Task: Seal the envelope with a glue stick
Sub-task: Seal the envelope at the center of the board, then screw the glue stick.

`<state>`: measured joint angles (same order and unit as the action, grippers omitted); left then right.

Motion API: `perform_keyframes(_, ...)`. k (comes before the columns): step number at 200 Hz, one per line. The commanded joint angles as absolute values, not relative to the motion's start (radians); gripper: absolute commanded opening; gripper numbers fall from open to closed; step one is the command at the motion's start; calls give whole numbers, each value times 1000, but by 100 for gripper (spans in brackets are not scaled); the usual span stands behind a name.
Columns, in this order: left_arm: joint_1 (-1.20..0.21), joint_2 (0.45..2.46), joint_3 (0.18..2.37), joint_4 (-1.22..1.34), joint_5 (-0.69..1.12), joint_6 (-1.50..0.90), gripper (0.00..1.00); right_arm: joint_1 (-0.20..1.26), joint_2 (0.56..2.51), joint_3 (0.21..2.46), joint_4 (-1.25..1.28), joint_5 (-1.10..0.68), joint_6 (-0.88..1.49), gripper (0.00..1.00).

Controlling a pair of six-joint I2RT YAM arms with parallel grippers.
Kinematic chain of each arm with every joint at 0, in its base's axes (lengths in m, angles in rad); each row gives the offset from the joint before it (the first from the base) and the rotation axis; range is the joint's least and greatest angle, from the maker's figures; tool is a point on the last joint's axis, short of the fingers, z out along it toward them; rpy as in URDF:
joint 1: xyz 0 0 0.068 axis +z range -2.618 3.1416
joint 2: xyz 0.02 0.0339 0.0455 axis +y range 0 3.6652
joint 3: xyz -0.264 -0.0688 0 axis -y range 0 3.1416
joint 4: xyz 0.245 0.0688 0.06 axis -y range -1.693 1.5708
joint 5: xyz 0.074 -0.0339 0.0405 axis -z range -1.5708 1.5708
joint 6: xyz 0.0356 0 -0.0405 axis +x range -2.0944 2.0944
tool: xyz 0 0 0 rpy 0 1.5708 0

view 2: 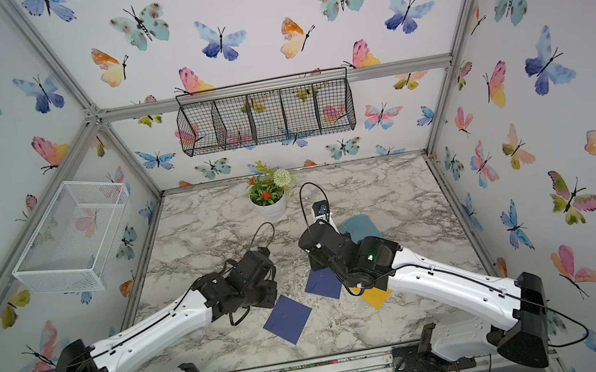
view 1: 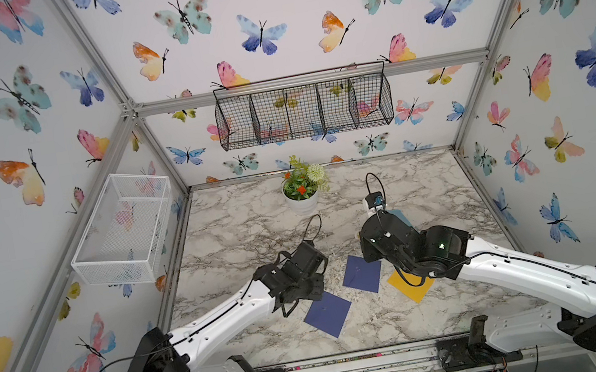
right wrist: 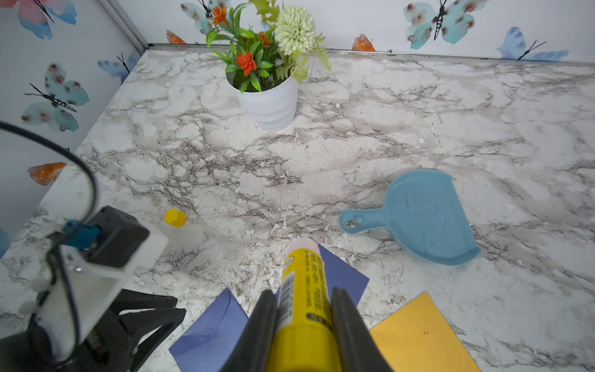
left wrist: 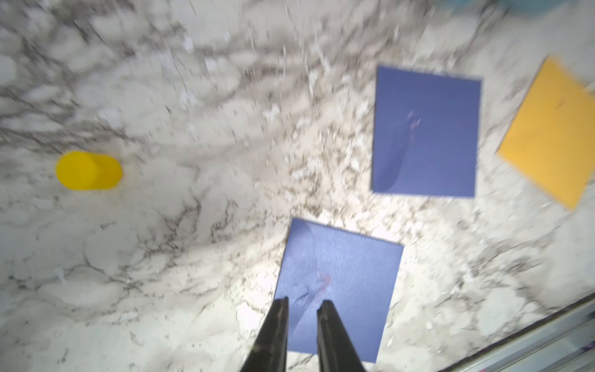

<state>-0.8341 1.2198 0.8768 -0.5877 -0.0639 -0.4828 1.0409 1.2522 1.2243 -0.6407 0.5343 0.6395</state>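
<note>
On a white marble-patterned tabletop point(view 1: 237, 221) inside a butterfly-papered booth, the right gripper point(right wrist: 304, 291) is clenched around the glue stick point(right wrist: 304, 277), a yellow cylindrical tube with black print, held by its lower body with the pale pinkish tip pointing away and bare. Its small round yellow plastic cap point(right wrist: 175, 218) stands upright on the marble, well apart from the stick. The left gripper point(left wrist: 304, 304) hangs over the nearer dark blue paper envelope point(left wrist: 341, 283), its jaws slightly parted and holding nothing. A second dark blue paper envelope point(left wrist: 425, 132) and a yellow-orange paper envelope point(left wrist: 550, 135) lie flat beside it. Judging by this, uncapping is done and the stick is in hand; no glue shows on any flap, so spreading it and pressing a flap shut appear to remain, and which envelope is meant cannot be told. The right wrist view alone shows the stick, its grip, and the whole of a light blue plastic dustpan point(right wrist: 425, 219); the top views also show a white pot of artificial flowers point(right wrist: 270, 103). The left wrist view, though blurred, shows all three envelopes, two of them only in part. In both top views the arms hide the stick and cap.
</note>
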Motion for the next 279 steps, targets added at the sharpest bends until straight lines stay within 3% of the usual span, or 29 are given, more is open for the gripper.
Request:
perform_keyframes(1,-767,1113,874,-442,66,-420,23,995,1210,1255,-531,464,604,3)
perform_keyframes(31,-729,991,885,-205,94,-381,30,914,1173,1257,-273,269,586,3)
perform_keyframes(83,-725,904,921,235,259,-389,41,911,1158,1336,120,28,593,3)
perform_keyframes(129,-727,923,976,585,385,-431,43,911,1128,1275,500,-169,684,2)
perform_keyframes(205,-730,1081,1026,1092,459,-520,45,911,1200,1281,812,-378,916,3)
perform_keyframes(279,-755,1192,1169,1212,567,-488,46,911,1279,1307,938,-468,1068,3)
